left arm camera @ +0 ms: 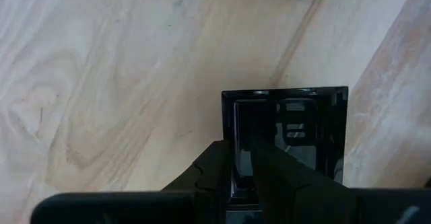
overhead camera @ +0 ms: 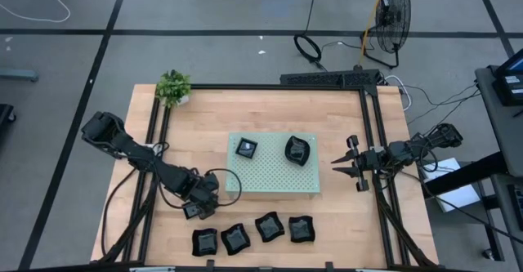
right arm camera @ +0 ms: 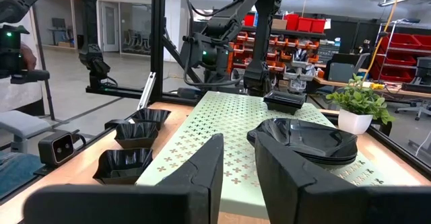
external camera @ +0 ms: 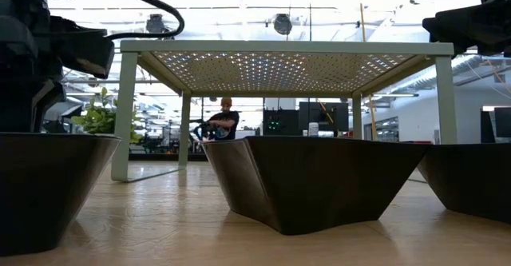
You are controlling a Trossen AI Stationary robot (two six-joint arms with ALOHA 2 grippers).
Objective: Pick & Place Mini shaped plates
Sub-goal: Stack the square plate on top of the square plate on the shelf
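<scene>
Sitting on the wooden table point(overhead camera: 270, 100) is a pale green perforated board point(overhead camera: 274, 182) with a small square plate point(overhead camera: 246, 148) and a leaf-shaped plate point(overhead camera: 298, 150) on top, plus four more black plates point(overhead camera: 254, 233) lined up along the near edge. The left gripper point(overhead camera: 196, 210) is down at the board's near-left corner, fingers point(left arm camera: 219, 173) still parted around the rim of another square plate point(left arm camera: 286, 136), while the right gripper point(overhead camera: 356, 166) waits out by the right rail with its fingers parted, grasping nothing. My guess is that thin edge pinch on glossy plastic could slip or tip during a lift, or clip the board's corner; no readable writing or brands anywhere.
</scene>
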